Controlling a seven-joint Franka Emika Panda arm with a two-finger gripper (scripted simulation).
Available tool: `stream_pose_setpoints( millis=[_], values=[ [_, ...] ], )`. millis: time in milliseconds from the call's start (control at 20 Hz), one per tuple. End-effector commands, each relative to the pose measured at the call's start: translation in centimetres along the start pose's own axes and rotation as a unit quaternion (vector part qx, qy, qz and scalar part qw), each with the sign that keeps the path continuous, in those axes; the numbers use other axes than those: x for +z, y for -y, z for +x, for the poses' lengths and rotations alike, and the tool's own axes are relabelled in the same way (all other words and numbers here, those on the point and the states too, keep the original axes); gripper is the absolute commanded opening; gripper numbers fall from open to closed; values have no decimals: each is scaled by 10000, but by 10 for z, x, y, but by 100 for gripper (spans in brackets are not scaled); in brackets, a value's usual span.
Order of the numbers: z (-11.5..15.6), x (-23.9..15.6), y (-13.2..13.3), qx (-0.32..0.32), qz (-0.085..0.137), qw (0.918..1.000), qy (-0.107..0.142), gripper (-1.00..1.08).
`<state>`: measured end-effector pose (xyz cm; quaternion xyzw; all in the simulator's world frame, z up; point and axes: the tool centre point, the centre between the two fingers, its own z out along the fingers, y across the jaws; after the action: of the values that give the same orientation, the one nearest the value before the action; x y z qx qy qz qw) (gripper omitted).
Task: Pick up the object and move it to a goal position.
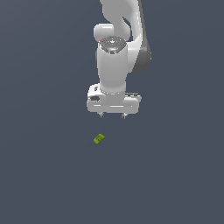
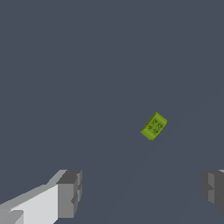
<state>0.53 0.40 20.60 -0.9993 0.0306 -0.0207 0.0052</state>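
Note:
The object is a tiny lime-green block lying flat on the dark grey floor, turned at an angle. In the wrist view the object shows darker markings on its top face. My gripper hangs above it and a little toward the exterior view's right, well apart from it. The two short fingertips stand wide apart with nothing between them. In the wrist view the grey pads frame a wide gap around my gripper, and the block lies outside that gap.
A plain dark grey floor fills both views. The white arm rises straight up behind the gripper.

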Motion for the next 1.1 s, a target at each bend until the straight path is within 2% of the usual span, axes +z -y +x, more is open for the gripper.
stream_pose_setpoints(
  millis=[0, 250, 450, 800, 1050],
  values=[
    [1, 6, -3, 144, 6, 9999, 14, 100],
    [6, 26, -13, 620, 19, 9981, 48, 100],
    [10, 49, -25, 1164, 19, 9932, 84, 100],
    [15, 98, -51, 2292, -27, 9733, 146, 100],
    [16, 123, -66, 2855, -74, 9582, 166, 100]
  ],
)
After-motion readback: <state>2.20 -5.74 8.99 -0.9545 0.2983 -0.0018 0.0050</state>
